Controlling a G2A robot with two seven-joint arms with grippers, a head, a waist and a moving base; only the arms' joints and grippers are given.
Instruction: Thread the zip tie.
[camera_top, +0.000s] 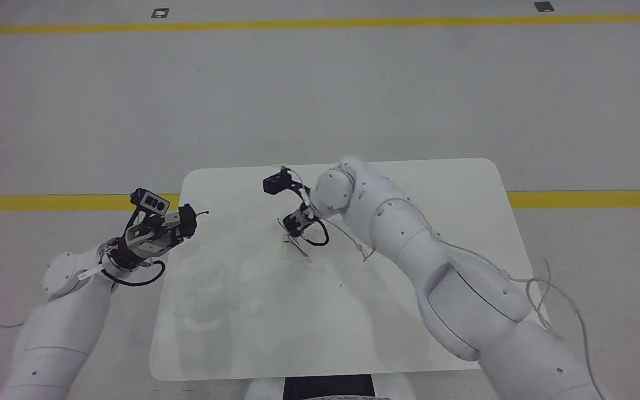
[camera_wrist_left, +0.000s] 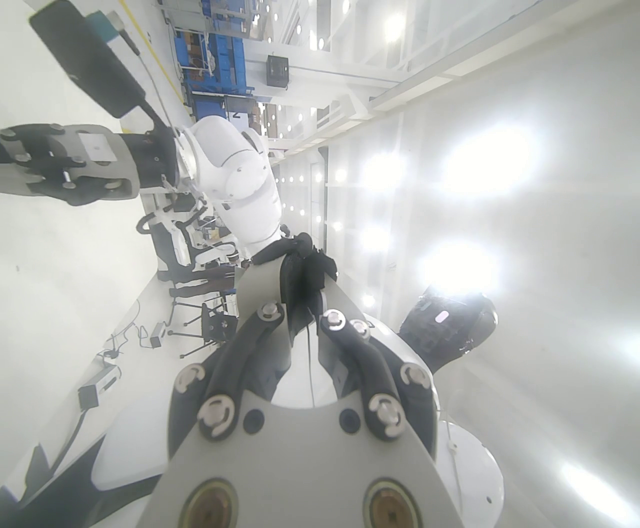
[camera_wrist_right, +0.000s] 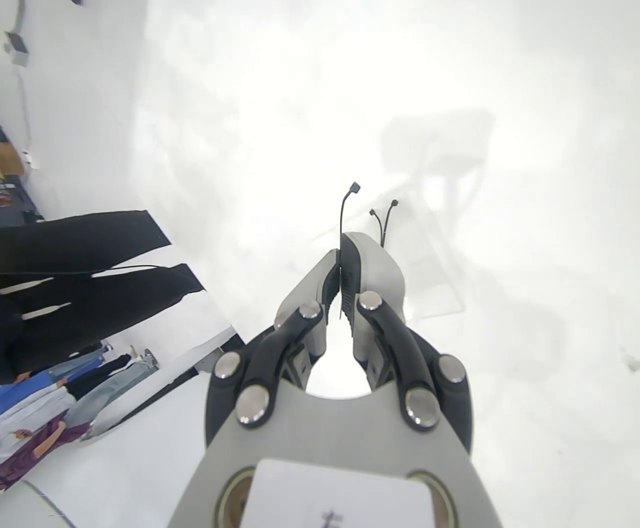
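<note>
The right gripper (camera_wrist_right: 341, 260) has its fingers pressed together on a black zip tie (camera_wrist_right: 343, 212). The head pokes just past the fingertips and the tail trails back between them, likely to leave the locking head free for threading. The left gripper (camera_wrist_left: 302, 280), well apart, is closed too, pinching a thin black strand (camera_wrist_left: 314, 350), probably another tie.

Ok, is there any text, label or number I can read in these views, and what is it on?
Nothing reads clearly.
Base label on the right gripper, right wrist view: one dark mark, cut off by the frame edge, unreadable.
Side label on that gripper's body, left wrist view: too small to read.
Floor markers, top view: small dark squares, too small to read.
</note>
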